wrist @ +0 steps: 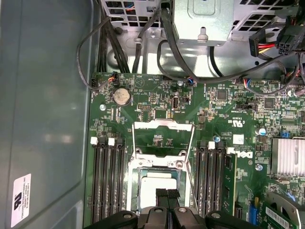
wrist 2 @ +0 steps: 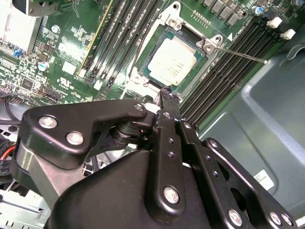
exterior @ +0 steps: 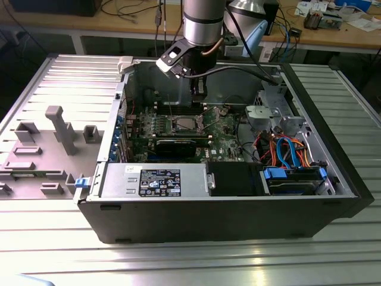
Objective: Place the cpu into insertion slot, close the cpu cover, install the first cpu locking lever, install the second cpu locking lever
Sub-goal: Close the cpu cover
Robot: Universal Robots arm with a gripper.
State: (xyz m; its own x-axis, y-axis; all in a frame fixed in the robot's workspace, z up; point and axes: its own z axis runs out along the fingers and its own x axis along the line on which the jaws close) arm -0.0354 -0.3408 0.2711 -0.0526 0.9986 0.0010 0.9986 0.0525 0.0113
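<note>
Obs., standing beside the rig. Clock directions refer to the exterior view.

- Open computer case (exterior: 107, 223) lies on its side on the ribbed metal table (exterior: 190, 262). The arm (exterior: 202, 21) enters from 12 o'clock and reaches down into the case.
- Gripper (wrist: 167, 194): fingers pressed together, nothing seen between them. In both wrist views the tips hang over the near edge of the cpu. Contact or a gap: cannot tell.
- cpu (wrist 2: 172, 60): seated flat in the insertion slot (wrist: 157, 163), dull silver top facing up and uncovered. From the exterior view the slot sits mid-board, at about 7 o'clock from the gripper.
- cpu cover (wrist: 162, 124): swung open, with its frame standing back on the far side of the slot from the fingers. Green motherboard (wrist: 224, 119) is visible through its square opening.
- Locking lever (wrist 2: 240, 54): not latched. The thin rod juts from a socket corner out across the memory slots (wrist: 107, 181). Banks of these slots flank the socket on both sides.
- Other items: power supply (exterior: 153, 180) with a label at 6 o'clock of the board. Drive bay (exterior: 294, 179) with blue parts and coloured cables at 4 o'clock. Grey moulded panel (exterior: 53, 128) at 9 o'clock, outside the case.
- Coin cell (wrist: 121, 96) sits on the board beyond the cover.
</note>
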